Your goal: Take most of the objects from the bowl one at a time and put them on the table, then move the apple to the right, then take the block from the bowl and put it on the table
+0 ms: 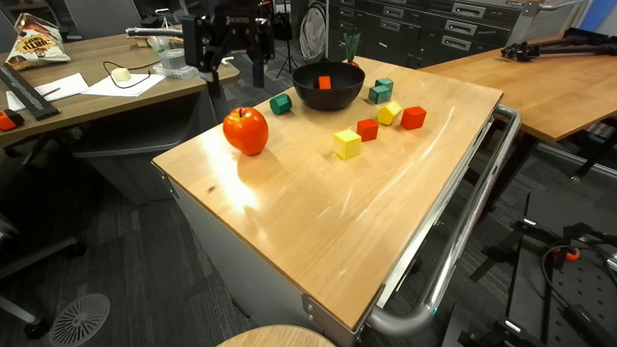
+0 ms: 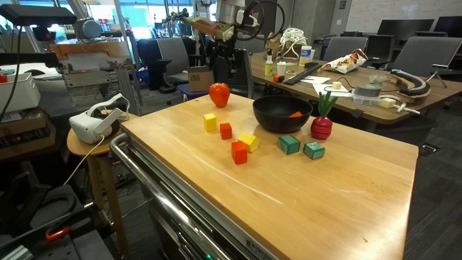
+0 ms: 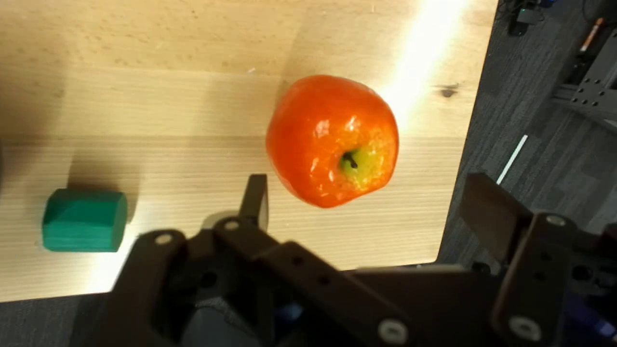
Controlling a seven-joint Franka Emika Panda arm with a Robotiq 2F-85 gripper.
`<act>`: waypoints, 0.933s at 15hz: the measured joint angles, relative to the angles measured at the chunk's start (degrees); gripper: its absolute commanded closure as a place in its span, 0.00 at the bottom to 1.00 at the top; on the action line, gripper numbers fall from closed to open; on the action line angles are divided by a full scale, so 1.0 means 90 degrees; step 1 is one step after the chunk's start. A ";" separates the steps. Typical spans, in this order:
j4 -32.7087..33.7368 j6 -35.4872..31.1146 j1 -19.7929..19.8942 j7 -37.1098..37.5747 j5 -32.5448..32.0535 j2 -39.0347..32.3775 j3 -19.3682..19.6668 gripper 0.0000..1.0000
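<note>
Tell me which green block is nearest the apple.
The green block between the apple and the bowl, the only green one in the wrist view. The other two sit across the bowl from it.

Black tool (image 3: pixel 370 195), white ROBOTIQ lettering (image 1: pixel 239 20)

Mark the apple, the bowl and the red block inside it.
Apple (image 3: pixel 328 140): wrist view, skin beside the stem hollow.
Bowl (image 1: pixel 328 100): in an exterior view, outer wall below the rim.
Red block (image 1: pixel 325 83): same exterior view, visible face.
</note>
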State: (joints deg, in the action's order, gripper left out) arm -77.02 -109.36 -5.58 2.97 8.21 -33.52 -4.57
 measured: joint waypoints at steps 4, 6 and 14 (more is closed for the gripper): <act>0.0712 0.0088 -0.0230 0.0212 -0.0400 -0.0715 0.0036 0.00; 0.1046 0.0348 -0.0375 0.0363 -0.0749 -0.0977 0.0097 0.00; 0.2140 0.2193 -0.0742 0.0589 -0.1403 -0.1456 0.0248 0.00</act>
State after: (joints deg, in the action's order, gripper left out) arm -57.76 -89.63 -12.26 8.27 -4.41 -46.62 -2.34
